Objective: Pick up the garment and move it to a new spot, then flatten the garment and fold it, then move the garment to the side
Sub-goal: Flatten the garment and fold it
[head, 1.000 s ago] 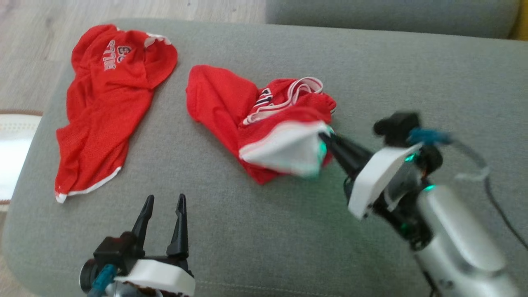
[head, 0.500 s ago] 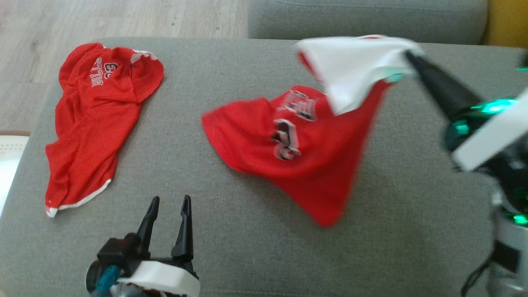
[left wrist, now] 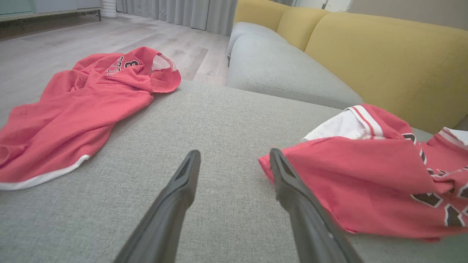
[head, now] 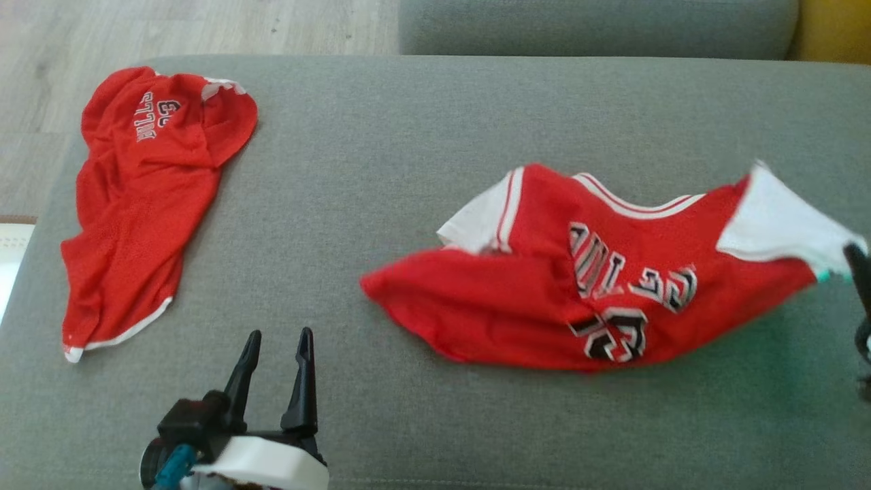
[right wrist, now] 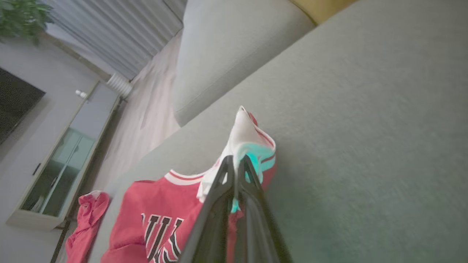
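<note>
Sagging jersey (head: 544, 306), seemingly pinched by right gripper (right wrist: 236, 160)

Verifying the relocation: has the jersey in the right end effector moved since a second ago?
Yes. The held jersey went rightward, widening its gap from the other jersey at left.

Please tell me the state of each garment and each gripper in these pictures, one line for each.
red jersey with lettering: unfolded and wrinkled, mostly lying on the grey cushion, one corner pinched and raised.
second red garment: crumpled, lying untouched at the cushion's left end.
left gripper: open, empty, over the cushion.
right gripper: shut on the jersey's white-lined corner.
</note>
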`<state>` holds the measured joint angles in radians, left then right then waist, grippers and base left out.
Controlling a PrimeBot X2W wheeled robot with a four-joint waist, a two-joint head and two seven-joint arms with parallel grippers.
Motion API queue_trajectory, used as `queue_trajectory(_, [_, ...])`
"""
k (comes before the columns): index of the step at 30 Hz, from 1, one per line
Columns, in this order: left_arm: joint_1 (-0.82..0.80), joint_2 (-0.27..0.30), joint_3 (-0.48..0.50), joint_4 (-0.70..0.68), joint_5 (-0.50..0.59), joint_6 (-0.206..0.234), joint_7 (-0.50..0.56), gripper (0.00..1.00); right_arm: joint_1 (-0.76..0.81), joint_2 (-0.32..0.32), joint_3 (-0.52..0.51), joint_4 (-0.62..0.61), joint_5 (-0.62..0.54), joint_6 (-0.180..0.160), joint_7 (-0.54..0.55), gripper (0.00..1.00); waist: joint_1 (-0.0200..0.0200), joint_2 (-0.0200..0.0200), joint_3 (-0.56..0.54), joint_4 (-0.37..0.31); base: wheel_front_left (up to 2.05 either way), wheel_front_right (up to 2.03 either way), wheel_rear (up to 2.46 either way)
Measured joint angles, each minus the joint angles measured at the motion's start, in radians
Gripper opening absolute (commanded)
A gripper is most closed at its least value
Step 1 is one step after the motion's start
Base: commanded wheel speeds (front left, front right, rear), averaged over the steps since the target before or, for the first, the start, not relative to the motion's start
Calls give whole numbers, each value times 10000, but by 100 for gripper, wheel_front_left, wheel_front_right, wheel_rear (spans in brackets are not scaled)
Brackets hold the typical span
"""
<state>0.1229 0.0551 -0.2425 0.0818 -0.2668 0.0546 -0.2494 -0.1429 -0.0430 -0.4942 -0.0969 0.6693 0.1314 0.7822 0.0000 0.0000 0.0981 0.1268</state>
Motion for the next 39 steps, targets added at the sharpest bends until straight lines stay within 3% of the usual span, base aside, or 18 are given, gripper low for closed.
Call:
queue_trajectory(13, [-17, 0, 23, -6, 17, -8, 0, 100, 732, 50, -629, 2667, -35, 0, -2364, 0, 0, 0, 147, -282, 0, 0, 0])
queue_trajectory(14, [-17, 0, 25, -6, 17, -8, 0, 100, 749, 52, -594, 2690, -355, 0, -2604, 15, 0, 0, 137, -297, 0, 0, 0])
queue_trajectory(15, [-17, 0, 25, -6, 17, -8, 0, 100, 773, 52, -500, 2646, -748, 0, -2815, 36, 0, 0, 131, -311, 0, 0, 0])
queue_trajectory(16, [-16, 0, 25, -6, 33, -8, 0, 100, 821, 50, -313, 2543, -1099, 0, -2974, 72, 0, 0, 128, -321, 0, 0, 0])
queue_trajectory(17, [-16, 0, 23, -6, 81, -8, 0, 100, 969, 48, -40, 2282, -1569, 0, -3152, 100, 0, 0, 134, -330, 0, 0, 0])
queue_trajectory(21, [-18, 0, 29, -6, 119, -19, 0, 100, 1743, 56, 955, 1244, -3657, 0, -3824, 100, 0, 0, 110, -364, 0, 0, 0])
queue_trajectory(25, [-15, 0, 63, -2, 194, -33, 0, 100, 2281, 38, 1699, 293, -4803, 0, -4466, 100, 0, 0, 19, -342, 0, 0, 0])
queue_trajectory(32, [-10, 0, 163, -4, 194, -105, 0, 100, 2578, -543, 4054, -497, -5515, 0, -5158, 100, 0, 0, -17, -300, 0, 0, 0])
queue_trajectory(39, [-70, -4, -75, 2, 192, -119, 0, 100, 1139, -1745, 7072, 27, -4901, 0, -3407, 100, 0, 0, 215, -28, 0, 0, 0])
